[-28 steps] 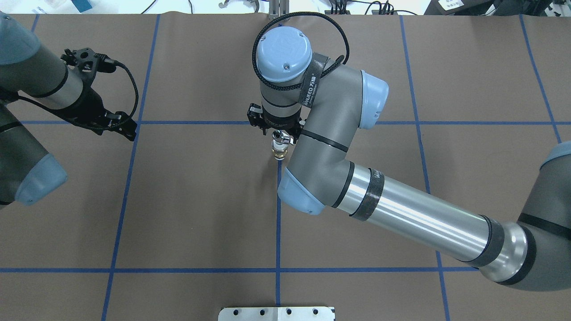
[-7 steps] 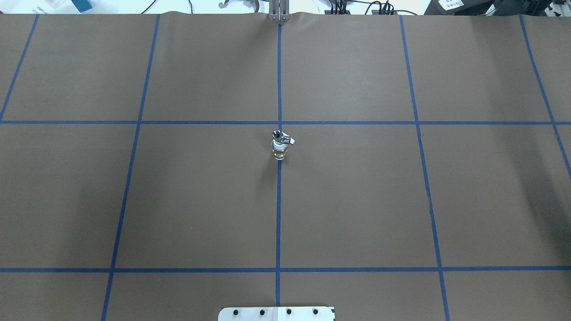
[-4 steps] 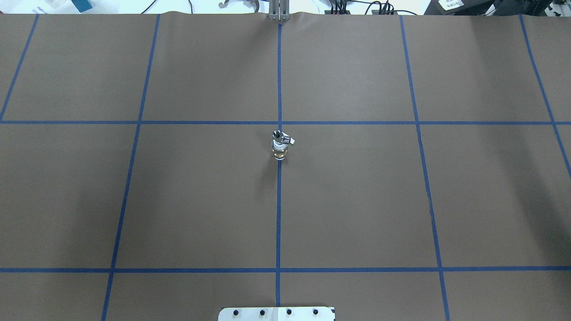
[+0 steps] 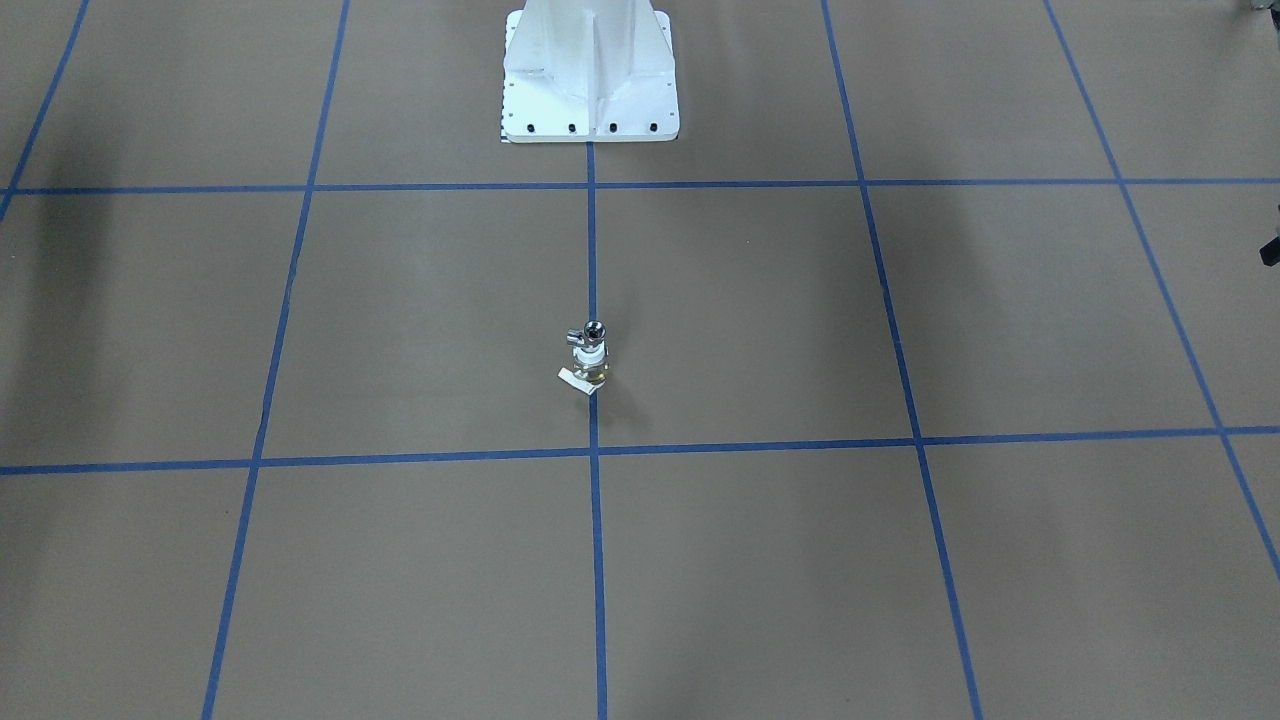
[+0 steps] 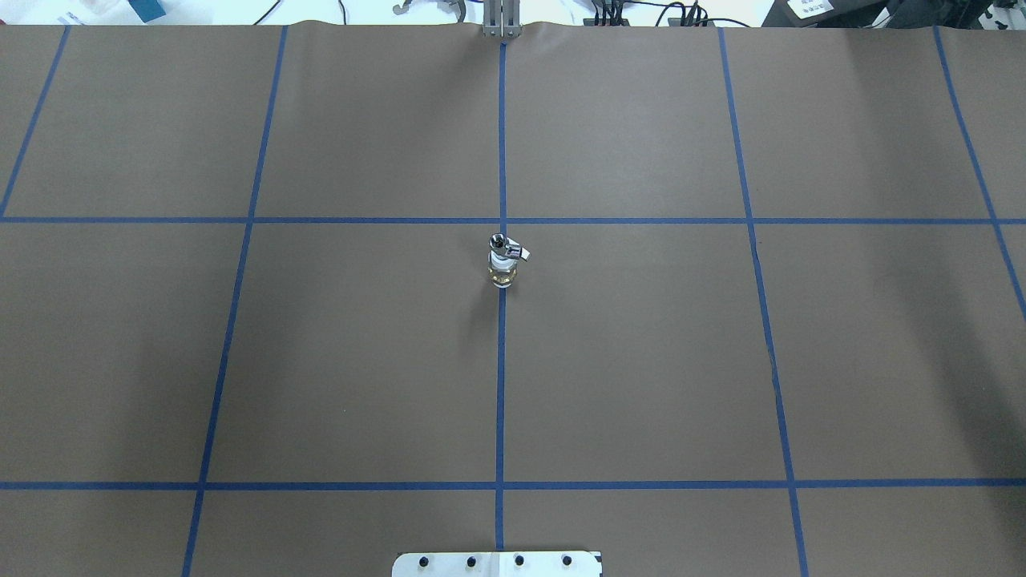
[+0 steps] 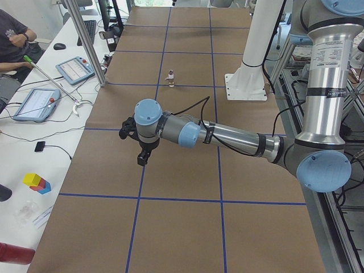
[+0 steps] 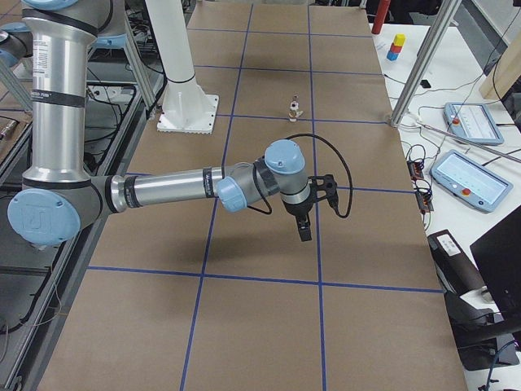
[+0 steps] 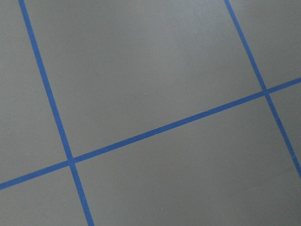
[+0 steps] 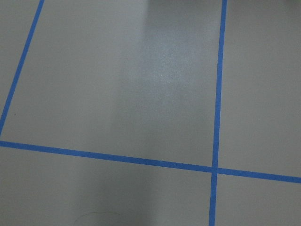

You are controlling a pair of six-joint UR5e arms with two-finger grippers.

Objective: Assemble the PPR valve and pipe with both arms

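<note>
The valve and pipe assembly (image 5: 502, 260), a small chrome and white upright piece on a brass-coloured base, stands alone at the table's centre on the blue middle line. It also shows in the front view (image 4: 590, 360) and both side views (image 6: 170, 77) (image 7: 295, 107). Neither arm is near it. My left gripper (image 6: 142, 156) hangs over the table's left end, pointing down. My right gripper (image 7: 304, 232) hangs over the right end. Both show only in the side views, and both are wide open. The wrist views show only brown paper and blue tape.
The white bolted pedestal (image 4: 590, 80) stands at the robot's side of the table. A side bench holds tablets (image 6: 34, 102), coloured blocks (image 6: 37, 182) and cables, with a seated person (image 6: 11, 40). An aluminium post (image 6: 85, 42) rises at the table's far edge.
Since 3.8 s ago both arms have left the overhead view; the right gripper was then right at the valve. The assembly stays upright in the same spot. Nothing differs over the last second.
</note>
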